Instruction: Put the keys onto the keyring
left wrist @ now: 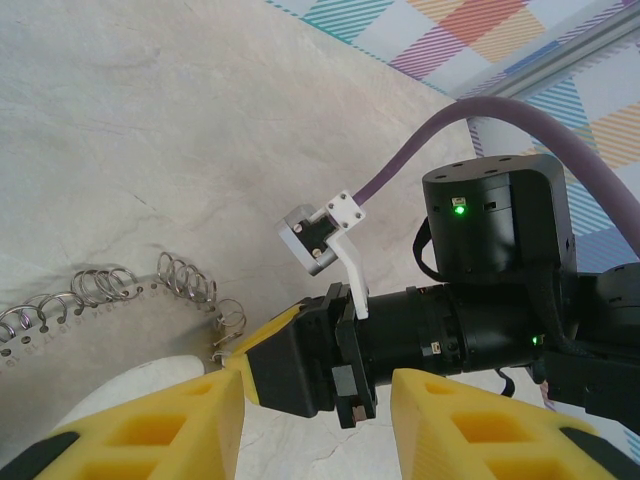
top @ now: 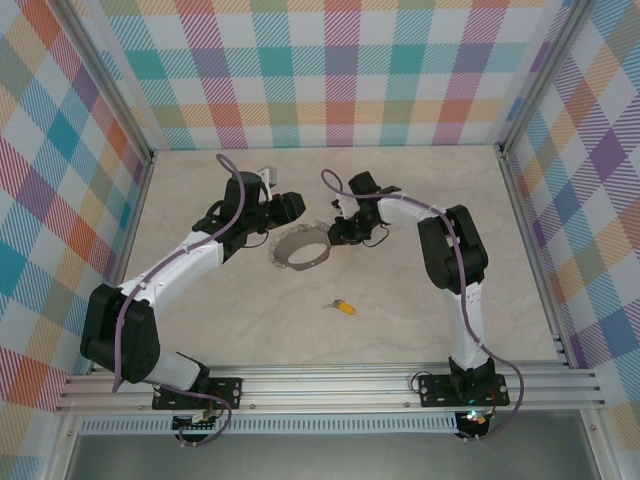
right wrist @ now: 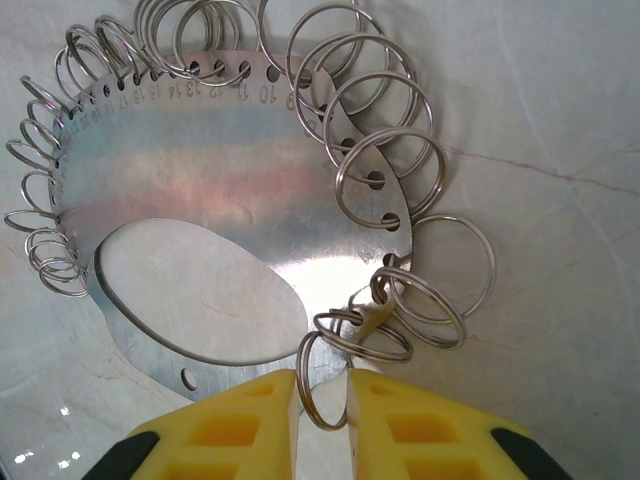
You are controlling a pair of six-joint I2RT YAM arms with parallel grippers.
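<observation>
counter (top: pixel 420 300): carries everything; bare marbled top.
right arm (top: pixel 452 250): rises from its base, elbow folded out to the right, forearm reaching left and low to the keyring's right edge.
left arm (top: pixel 190 265): stretched diagonally from its base to centre, wrist turned toward the keyring's far-left edge.
keyring (top: pixel 300 247): flat on the counter at centre, between the two tools. It's a metal plate with many wire loops round its rim.
right tool (right wrist: pixel 322 400): jaws almost together, clamped on one small loop (right wrist: pixel 322 385) at the keyring's right rim; the wire sits right in the narrow gap.
left tool (left wrist: pixel 318 425): jaws apart, nothing between the pads, well above the keyring's far side and facing the right tool across it.
key (top: pixel 343 306): loose on the counter, nearer the bases than the keyring, well apart from both tools.
step: my read is securing the keyring; key not yet picked up.
how: pinch the loop squarely on the pads, wire centred, and don't twist it. Hold the plate down, then send the free left tool for the key.
risk: thin wire can slip out sideways; neighbouring loops may snag.
</observation>
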